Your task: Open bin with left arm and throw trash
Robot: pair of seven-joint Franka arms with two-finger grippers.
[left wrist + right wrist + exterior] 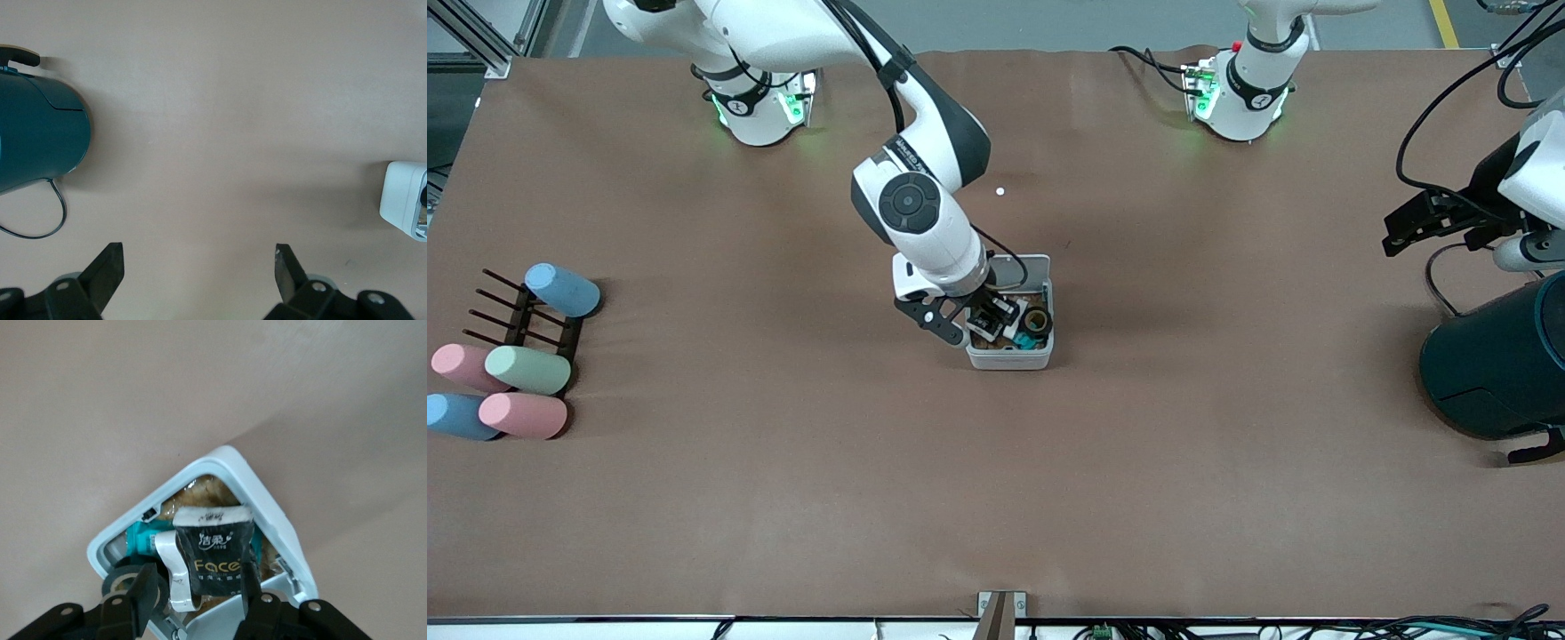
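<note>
The bin [1009, 360] is a small white box in the middle of the table, with its lid [1021, 267] hinged up. My right gripper [989, 320] hangs over the bin's mouth. In the right wrist view its fingers [248, 577] stand apart around the black tissue packet [217, 553], which lies in the bin [260, 493]. One finger is at the packet's edge and the other stands clear of it. The white band [172, 570] and the dark tape roll [127, 580] also lie inside. My left gripper [1405, 227] waits open over the table's left-arm end, with nothing between its fingers [199, 248].
A large dark teal round container [1494, 360] with a cable stands at the left arm's end. Several pastel cylinders [527, 369] and a black rack [520, 320] lie at the right arm's end. A tiny white dot [1000, 190] sits farther from the camera than the bin.
</note>
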